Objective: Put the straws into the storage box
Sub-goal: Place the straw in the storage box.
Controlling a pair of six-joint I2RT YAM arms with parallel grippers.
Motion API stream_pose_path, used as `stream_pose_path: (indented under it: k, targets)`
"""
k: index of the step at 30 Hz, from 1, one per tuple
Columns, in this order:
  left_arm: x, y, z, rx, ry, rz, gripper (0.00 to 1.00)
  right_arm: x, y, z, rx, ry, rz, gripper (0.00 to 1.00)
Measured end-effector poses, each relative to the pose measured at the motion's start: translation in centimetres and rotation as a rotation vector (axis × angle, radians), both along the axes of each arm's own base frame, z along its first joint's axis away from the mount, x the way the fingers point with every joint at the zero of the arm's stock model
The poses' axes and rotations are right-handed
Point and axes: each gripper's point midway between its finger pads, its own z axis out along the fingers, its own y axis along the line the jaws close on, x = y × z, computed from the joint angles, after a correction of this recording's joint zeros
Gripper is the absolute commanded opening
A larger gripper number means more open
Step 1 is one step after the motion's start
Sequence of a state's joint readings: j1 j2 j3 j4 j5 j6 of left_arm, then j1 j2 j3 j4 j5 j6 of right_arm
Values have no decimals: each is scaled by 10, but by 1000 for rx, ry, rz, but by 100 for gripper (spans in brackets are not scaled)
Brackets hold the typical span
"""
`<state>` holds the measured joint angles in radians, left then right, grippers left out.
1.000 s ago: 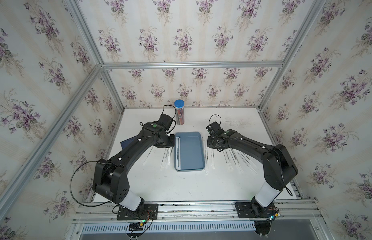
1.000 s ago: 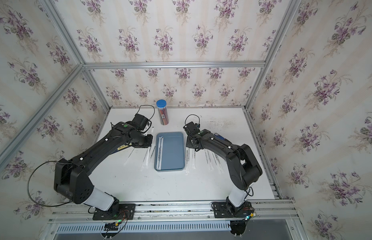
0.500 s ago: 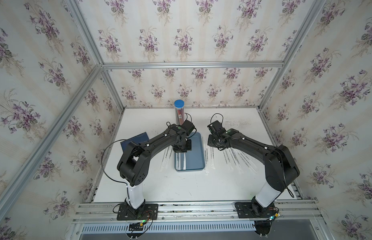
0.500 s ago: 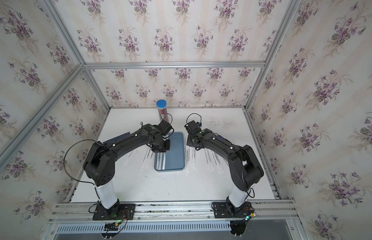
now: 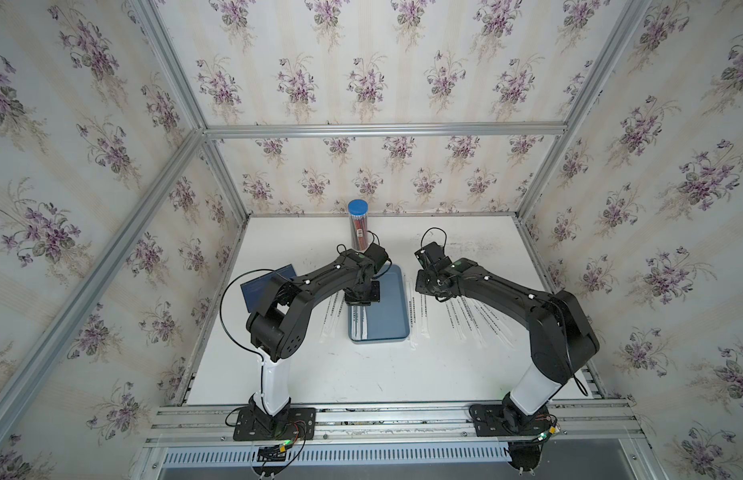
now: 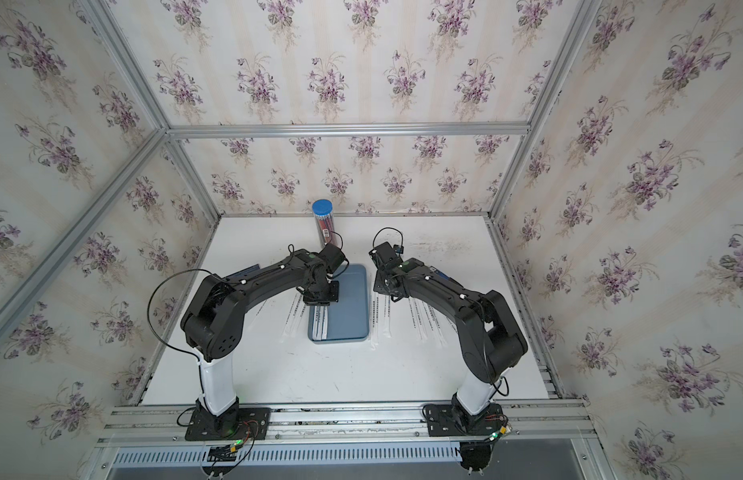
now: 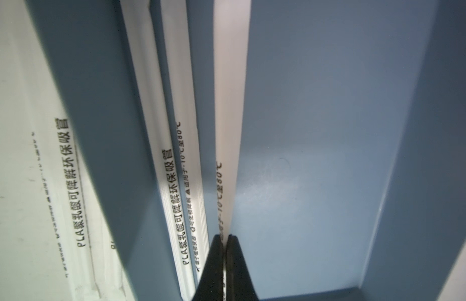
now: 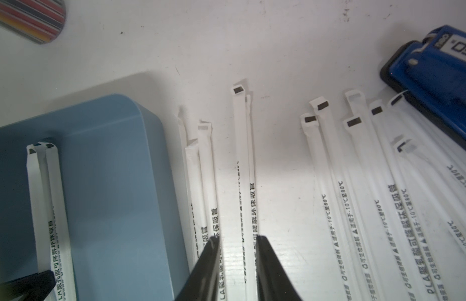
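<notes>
The left gripper [image 7: 225, 238] is pressed together on one long white paper-wrapped straw [image 7: 230, 104] with black lettering, low over the floor of the shallow blue-grey plastic storage box [image 7: 318, 156], next to two straws [image 7: 174, 146] lying along the box's long wall. The step in hand looks like the release. It should go best if the straw is kept parallel to that wall and lowered almost flat before the jaws part, so it neither bounces nor rides over the rim. The right gripper [image 8: 238, 241] stands spread astride a pair of straws on the white desk [image 8: 278, 65] just beside the box's other long side, and probably ought to narrow onto one only. The wrappers are thin, flat and light, each with a small dark tip, and likely to flex and slip; more lie fanned on the desk farther from the box
</notes>
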<state>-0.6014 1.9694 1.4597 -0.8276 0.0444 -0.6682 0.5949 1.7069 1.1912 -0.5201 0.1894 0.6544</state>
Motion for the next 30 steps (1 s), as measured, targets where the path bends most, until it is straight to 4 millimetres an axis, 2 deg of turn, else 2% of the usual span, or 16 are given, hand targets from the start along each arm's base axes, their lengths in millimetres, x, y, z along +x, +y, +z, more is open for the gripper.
stream_pose_path:
  k: [7,11,13,19,23,27,30]
  targets:
    - [13,2,-5,2,-13,12,1,0,0,-1,-2,2,0,29]
    - [14,4,-7,16,-15,7,3,0,0,-1,-2,2,-1,29]
    - [14,5,-9,22,-13,0,6,0,0,-1,-2,2,-1,29]
    - [14,7,-18,30,-1,-6,25,0,0,-1,-2,2,-1,29]
    - [16,9,-18,28,-4,-7,30,0,0,-1,-2,2,-1,29]
    - [18,6,-7,10,-24,-24,33,0,0,-1,-1,2,0,29]
    - [21,-1,18,-44,-65,-38,41,0,0,-1,-1,2,0,29]
